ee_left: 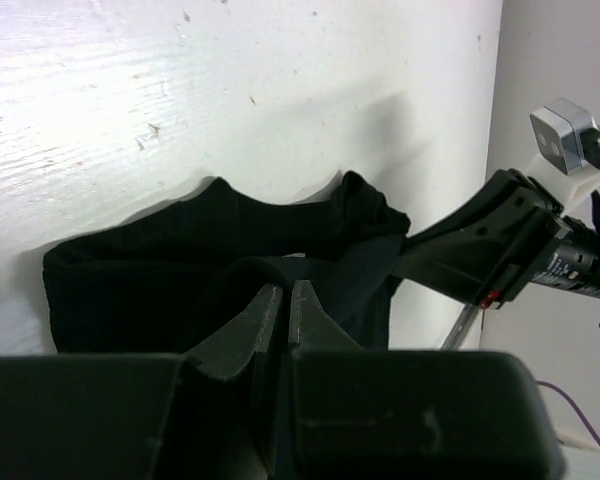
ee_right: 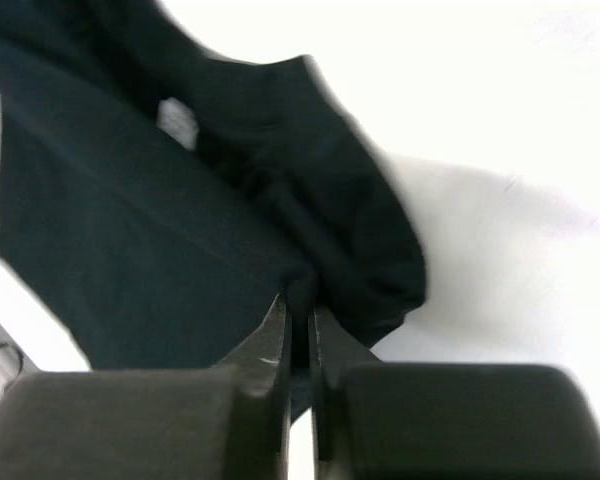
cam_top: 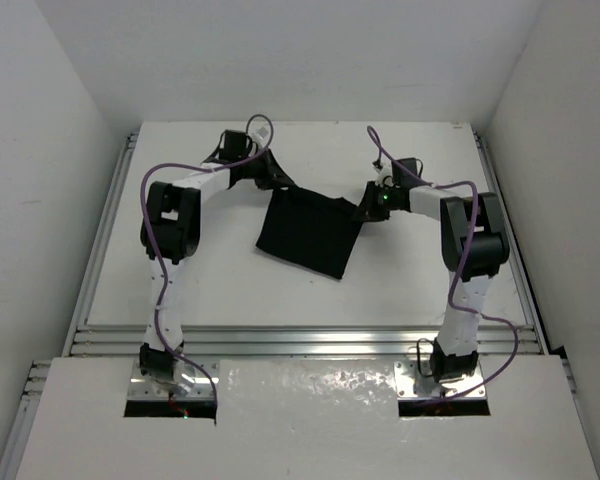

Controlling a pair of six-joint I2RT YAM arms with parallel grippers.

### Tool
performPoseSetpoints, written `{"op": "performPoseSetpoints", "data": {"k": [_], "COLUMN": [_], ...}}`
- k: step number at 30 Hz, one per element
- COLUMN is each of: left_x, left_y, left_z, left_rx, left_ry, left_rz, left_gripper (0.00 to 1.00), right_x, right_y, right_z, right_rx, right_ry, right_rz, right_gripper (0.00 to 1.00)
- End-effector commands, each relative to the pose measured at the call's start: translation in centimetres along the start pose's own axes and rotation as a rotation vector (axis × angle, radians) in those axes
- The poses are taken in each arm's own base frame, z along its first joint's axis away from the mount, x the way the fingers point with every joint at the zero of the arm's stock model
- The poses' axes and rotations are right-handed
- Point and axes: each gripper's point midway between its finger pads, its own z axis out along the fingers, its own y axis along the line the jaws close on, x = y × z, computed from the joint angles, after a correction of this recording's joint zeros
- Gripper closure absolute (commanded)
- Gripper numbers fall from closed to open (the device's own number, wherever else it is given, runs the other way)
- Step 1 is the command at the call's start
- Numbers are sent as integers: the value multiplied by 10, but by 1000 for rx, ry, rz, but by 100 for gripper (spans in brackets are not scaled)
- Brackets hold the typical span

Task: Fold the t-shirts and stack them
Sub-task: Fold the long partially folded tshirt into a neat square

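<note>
Top external view: the t-shirt [cam_top: 305, 235] is seen lying mid-table [cam_top: 410, 290], nearer the far edge. Its far corners are pinched by the left gripper [ee_left: 287, 292] and right gripper [ee_right: 298, 303], both clamped on cloth, presumably so that the edge can be lifted and folded over.

The t-shirt [cam_top: 308, 232] lies on the table [cam_top: 230, 290] near its middle, between the two grippers. The left gripper [cam_top: 271, 184] sits at its far left corner and the right gripper [cam_top: 367, 211] at its far right edge, each pinching cloth; the rest spreads toward the near edge
</note>
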Motion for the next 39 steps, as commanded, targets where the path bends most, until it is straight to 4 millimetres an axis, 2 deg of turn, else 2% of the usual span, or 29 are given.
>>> {"op": "performPoseSetpoints", "data": {"k": [1,3,4,7,8,9,10,11,12,13,14,15,16,17,19,20,21,23,24,25,27,29,30,31,33,34,35,37,39], "left_x": [-28,-28,-27,-37,-46,-50,-59,-67,-71,-82,-72,-69,-64,-48,-25,-18,-8,2,3,9,17,17,20,12,4,-1,1,5,22], "left_y": [-3,2,4,9,-4,-9,-11,-32,-41,-56,-73,-76,-92,-106,-110,-106,-100,-78,-74,-60,-41,-33,-18,-13,11,22,45,74,108], "left_z": [-6,-10,-11,-21,-31,-38,-46,-60,-69,-88,-83,-87,-92,-80,-64,-58,-51,-37,-32,-21,-2,9,18,19,19,20,21,19,16], "left_rx": [-29,-65,-85,-166,-172,-182,-219,-231,-262,-315,-333,-389,-387,-369,-302,-289,-275,-308,-314,-325,-323,-298,-314,-308,-347,-365,-420,-479,-599], "left_ry": [-104,-127,-129,-187,-223,-244,-292,-342,-379,-461,-466,-494,-504,-477,-401,-379,-338,-285,-271,-237,-174,-150,-135,-156,-185,-209,-215,-197,-162], "left_rz": [23,8,-1,2,22,30,42,81,105,161,204,232,287,314,299,287,276,252,250,250,247,248,230,226,177,161,128,56,17], "left_gripper": [100,100,99,78,77,76,61,51,33,26,22,18,18,18,29,38,63,97,100,100,100,100,100,100,100,100,100,100,100], "right_x": [-29,-32,-43,-70,-76,-93,-97,-99,-102,-103,-100,-84,-80,-56,-46,-38,-28,-29,-30,-26,-34,-32,-35,-33,-32,-30,-22,-20,-11], "right_y": [-16,-20,-14,5,10,24,29,37,48,54,59,62,69,64,77,78,78,81,80,70,68,58,55,46,34,24,18,4,-7], "right_z": [6,9,7,-12,-18,-31,-37,-44,-55,-60,-64,-67,-68,-61,-58,-52,-41,-33,-27,-15,-5,13,19,29,41,53,59,75,82], "right_rx": [82,99,93,84,85,73,70,54,40,25,8,-10,-46,-60,-126,-158,-205,-259,-264,-256,-286,-304,-307,-301,-282,-271,-257,-223,-160], "right_ry": [-46,-36,-57,-129,-145,-186,-194,-191,-212,-231,-236,-220,-231,-187,-195,-181,-128,-105,-99,-80,-71,-49,-59,-47,-38,-20,18,56,122], "right_rz": [-32,-12,-15,-17,-20,-36,-36,-36,-34,-40,-13,7,1,41,19,19,29,29,28,49,54,85,88,114,148,170,203,234,282], "right_gripper": [90,88,78,51,46,41,34,34,34,33,33,34,39,47,64,93,100,100,100,100,100,100,100,100,100,100,100,100,100]}}
